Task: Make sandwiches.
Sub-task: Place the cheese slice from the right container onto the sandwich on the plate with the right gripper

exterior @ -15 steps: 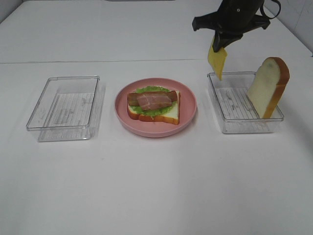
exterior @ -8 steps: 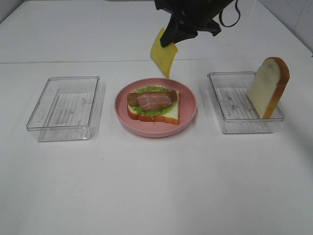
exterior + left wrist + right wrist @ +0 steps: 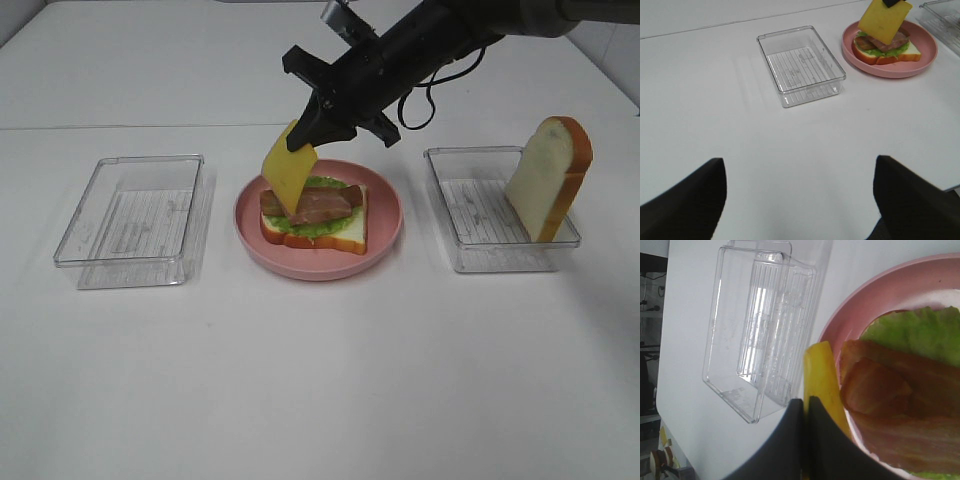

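Yellow and flat, the cheese slice (image 3: 289,180) hangs in the air over the far-left part of the pink plate (image 3: 385,238). It is tipped like a diamond. Its long way runs from the top corner down to a low corner that points at the bacon (image 3: 328,205). I cannot tell if that corner touches the bacon.

The right gripper (image 3: 308,135) has its jaws pinched tight on the top corner of the cheese, so the slice dangles below the jaws. The right arm comes from the far right, reaches across the middle, and slopes down at the plate.

On the plate lies a bread slice (image 3: 345,233) with green lettuce (image 3: 318,228) and then the bacon on top. A second bread slice (image 3: 548,178) stands on its edge, leaning in the clear tray (image 3: 470,258) on the right. The other clear tray (image 3: 130,215) sits left of the plate.

The left gripper (image 3: 800,167) is held above the white table (image 3: 320,380), with its two dark jaws wide apart and nothing between them.
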You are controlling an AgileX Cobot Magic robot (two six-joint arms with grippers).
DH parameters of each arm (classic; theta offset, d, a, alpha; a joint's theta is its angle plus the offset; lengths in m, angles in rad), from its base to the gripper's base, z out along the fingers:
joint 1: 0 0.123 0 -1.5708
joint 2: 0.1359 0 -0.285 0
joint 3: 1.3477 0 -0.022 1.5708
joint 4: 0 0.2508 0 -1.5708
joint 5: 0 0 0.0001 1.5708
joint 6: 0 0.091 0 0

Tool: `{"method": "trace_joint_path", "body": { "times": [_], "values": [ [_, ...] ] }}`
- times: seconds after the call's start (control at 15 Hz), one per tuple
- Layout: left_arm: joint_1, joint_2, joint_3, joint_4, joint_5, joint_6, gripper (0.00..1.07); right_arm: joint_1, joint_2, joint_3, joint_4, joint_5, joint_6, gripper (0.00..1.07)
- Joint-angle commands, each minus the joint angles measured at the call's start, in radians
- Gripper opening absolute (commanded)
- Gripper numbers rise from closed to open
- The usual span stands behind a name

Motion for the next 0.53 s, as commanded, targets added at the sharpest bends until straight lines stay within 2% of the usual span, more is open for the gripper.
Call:
{"method": "trace_joint_path", "body": {
  "times": [0.07, 0.27, 0.53],
  "values": [
    [-0.002, -0.02, 0.002, -0.002, -0.009, -0.007, 0.76, -0.002, 0.005, -0.004, -0.073, -0.054, 0.012, 0.0],
    [-0.002, -0.02, 0.002, -0.002, -0.009, -0.007, 0.76, -0.002, 0.005, -0.004, -0.257, -0.079, 0.129, 0.0],
    [-0.002, -0.02, 0.002, -0.002, -0.009, -0.007, 0.76, -0.002, 0.005, -0.004, -0.437, -0.072, 0.225, 0.0]
  ]
}}
